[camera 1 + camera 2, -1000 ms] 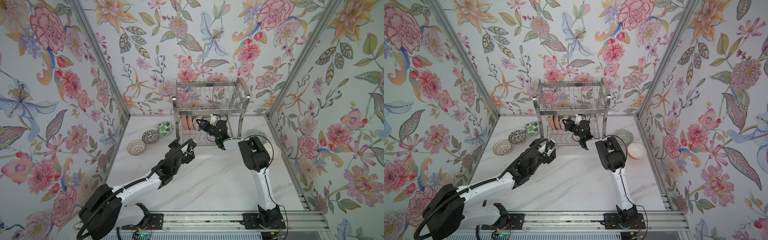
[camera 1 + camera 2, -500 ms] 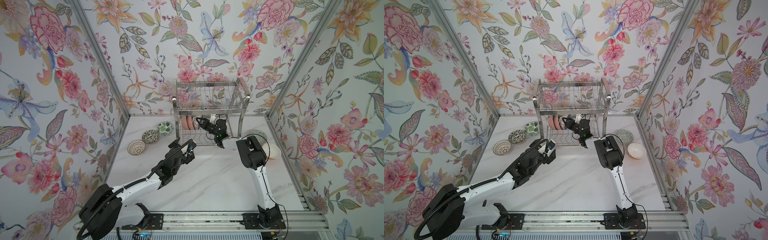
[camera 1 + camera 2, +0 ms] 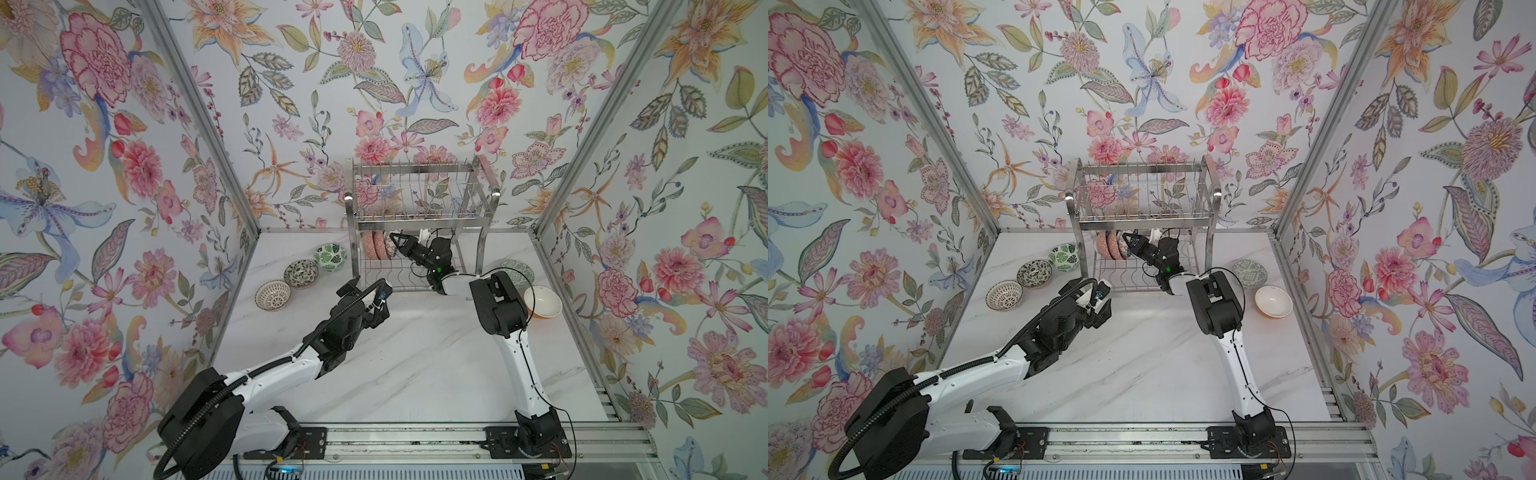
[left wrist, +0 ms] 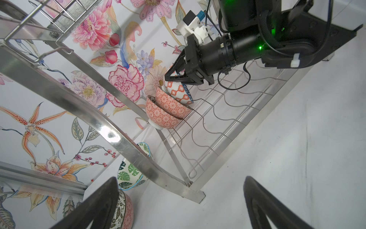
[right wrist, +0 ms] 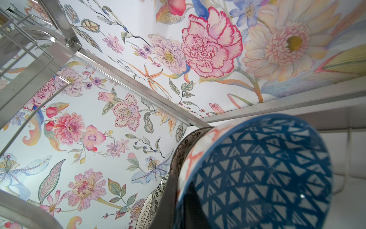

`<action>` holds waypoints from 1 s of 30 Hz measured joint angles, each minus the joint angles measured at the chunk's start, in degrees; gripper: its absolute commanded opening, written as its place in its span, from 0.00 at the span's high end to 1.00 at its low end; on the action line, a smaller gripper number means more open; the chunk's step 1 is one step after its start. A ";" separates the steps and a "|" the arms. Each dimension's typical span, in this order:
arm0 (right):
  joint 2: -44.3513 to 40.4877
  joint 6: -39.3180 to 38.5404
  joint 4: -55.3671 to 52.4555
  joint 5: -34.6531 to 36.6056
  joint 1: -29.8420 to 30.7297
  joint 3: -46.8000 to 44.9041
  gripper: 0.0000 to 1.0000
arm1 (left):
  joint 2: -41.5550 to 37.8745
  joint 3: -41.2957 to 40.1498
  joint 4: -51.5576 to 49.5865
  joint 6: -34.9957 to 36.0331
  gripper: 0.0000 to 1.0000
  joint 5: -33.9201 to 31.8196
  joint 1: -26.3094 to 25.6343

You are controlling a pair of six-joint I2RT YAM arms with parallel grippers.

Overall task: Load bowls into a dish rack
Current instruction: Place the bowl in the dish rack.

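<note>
Our right claw (image 4: 172, 77) grips the blue bowl (image 4: 178, 92) low in the rack (image 3: 417, 216), touching two pink bowls (image 4: 166, 114); our left claw (image 3: 369, 287) hangs wide, empty, nearer

Three walls (image 3: 374, 83) close round me, papered with big pink, orange and blue flowers on a pale ground. Silver metal posts (image 3: 203, 124) mark the far corners. My bench (image 3: 415, 365) is white, grey-veined marble, evenly lit, with a metal rail (image 3: 395, 436) along its near edge.
</note>
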 measured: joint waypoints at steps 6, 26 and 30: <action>0.61 1.01 0.94 -0.04 -0.02 0.37 0.98 | 0.00 0.00 0.00 0.00 0.01 0.00 0.00; 2.84 2.32 -0.31 -0.07 -0.24 2.21 0.93 | 0.00 -0.11 0.04 0.00 0.01 0.00 0.00; 2.84 1.55 -0.50 0.00 -0.22 2.21 0.90 | 0.00 -0.11 0.04 0.00 0.01 0.00 0.00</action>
